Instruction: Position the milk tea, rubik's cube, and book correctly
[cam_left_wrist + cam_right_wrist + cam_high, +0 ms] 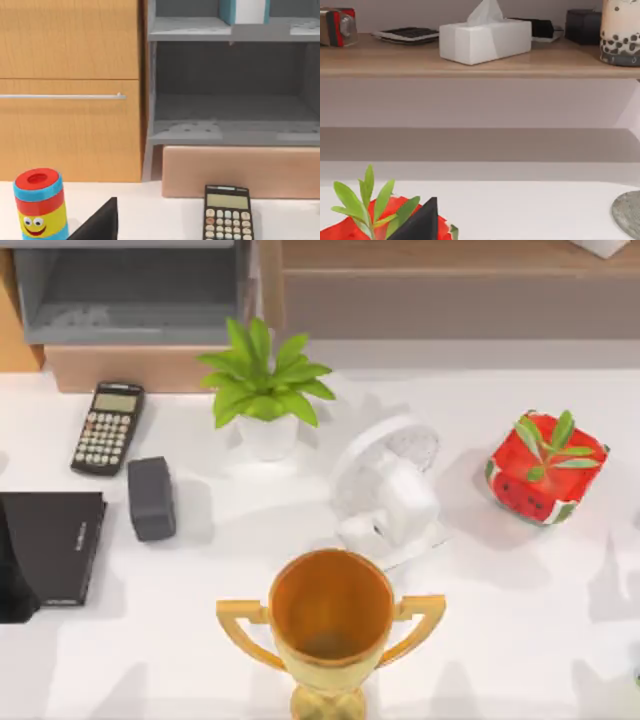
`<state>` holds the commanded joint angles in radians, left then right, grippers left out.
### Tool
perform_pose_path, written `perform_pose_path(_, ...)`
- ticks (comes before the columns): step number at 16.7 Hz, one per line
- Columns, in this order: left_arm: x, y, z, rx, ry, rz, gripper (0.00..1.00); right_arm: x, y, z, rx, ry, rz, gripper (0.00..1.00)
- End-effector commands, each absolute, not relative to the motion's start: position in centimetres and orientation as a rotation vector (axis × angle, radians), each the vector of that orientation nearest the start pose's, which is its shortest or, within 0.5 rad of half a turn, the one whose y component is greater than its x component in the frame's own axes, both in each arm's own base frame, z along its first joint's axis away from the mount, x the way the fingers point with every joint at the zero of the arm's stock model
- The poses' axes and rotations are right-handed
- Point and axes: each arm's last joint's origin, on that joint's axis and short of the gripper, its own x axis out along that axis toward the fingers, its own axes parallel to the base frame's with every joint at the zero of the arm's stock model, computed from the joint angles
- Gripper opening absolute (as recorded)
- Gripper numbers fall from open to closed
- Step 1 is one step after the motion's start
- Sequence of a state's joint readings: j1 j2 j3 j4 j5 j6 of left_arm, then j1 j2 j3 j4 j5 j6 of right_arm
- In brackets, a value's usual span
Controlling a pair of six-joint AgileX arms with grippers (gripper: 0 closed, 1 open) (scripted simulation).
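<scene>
Currently book (244, 11) upright on grey shelf (230, 31), milk tea (620, 31) on wooden shelf (470, 62). Can't tell either tool's opening or hold.

Bright, even light; soft shadows fall on the white table (520, 590)

The teal book (244, 11) stands upright on the grey shelf, milk tea (620, 31) on the wooden ledge

Cluttered white table (520, 640) from above.
A gold trophy (331, 625) stood front-centre, just before a white fan (388, 495); potted plant (263, 390) behind.
</scene>
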<state>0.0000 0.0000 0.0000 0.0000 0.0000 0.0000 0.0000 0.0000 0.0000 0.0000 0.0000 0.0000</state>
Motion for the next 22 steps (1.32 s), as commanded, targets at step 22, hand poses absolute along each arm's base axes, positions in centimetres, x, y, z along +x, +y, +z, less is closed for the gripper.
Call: perform_pose_path(22, 10.6, -0.1, 16.0, 0.0, 0.0, 0.0, 1.0, 32.6, -9.6, 25.9, -0.016, -0.004, -0.018, 1.0)
